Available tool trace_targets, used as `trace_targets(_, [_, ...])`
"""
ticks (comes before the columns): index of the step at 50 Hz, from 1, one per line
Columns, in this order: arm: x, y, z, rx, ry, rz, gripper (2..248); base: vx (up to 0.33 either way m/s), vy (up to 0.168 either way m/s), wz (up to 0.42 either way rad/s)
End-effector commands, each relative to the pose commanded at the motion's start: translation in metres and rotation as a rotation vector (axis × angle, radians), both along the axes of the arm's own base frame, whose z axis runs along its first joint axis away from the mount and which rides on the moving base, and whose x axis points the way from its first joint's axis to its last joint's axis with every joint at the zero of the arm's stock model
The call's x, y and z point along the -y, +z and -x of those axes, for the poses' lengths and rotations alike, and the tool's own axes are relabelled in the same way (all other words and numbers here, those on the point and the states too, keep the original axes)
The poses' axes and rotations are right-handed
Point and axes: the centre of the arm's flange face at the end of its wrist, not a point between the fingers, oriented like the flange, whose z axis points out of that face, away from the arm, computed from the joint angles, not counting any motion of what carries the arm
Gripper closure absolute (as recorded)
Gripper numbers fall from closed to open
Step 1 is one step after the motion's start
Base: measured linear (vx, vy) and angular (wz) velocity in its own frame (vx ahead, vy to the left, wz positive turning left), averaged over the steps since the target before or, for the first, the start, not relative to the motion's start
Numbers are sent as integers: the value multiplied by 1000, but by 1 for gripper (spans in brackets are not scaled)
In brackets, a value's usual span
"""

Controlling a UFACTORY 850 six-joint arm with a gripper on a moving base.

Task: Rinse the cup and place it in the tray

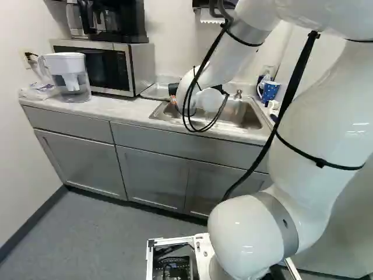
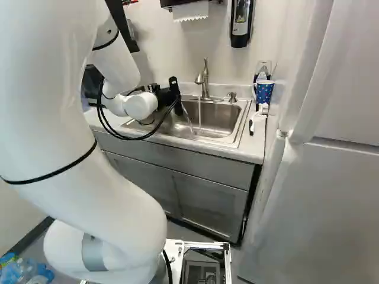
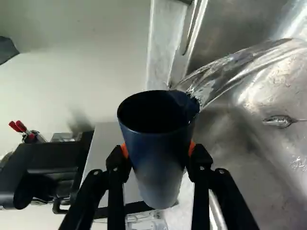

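Wrist view shows a dark blue cup (image 3: 158, 148) over the sink's (image 2: 237, 131) left part, water (image 3: 240, 64) spilling from its rim. The gripper (image 2: 172, 94) grasps it, fingers parted by its width, orange pads against opposite sides. Behind the sink, a faucet (image 2: 205, 80) runs. A polka-dot mug (image 2: 265, 92) stands near the worktop's (image 2: 254, 145) back right corner; a microwave (image 1: 111, 67) and water pitcher (image 1: 70, 79) stand toward its left end.

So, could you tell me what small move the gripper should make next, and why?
I'd tip the cup slightly more over the sink to drain it: the gripper holds it, and water is pouring over its rim.
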Motion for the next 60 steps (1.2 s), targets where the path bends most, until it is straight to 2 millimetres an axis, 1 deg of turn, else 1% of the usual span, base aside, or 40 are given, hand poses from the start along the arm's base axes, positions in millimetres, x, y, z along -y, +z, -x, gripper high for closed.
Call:
trace_targets(22, [0,0,0,-32,-42,-225,125,0,0,0])
trace_targets(60, [0,0,0,-32,-42,-225,125,0,0,0])
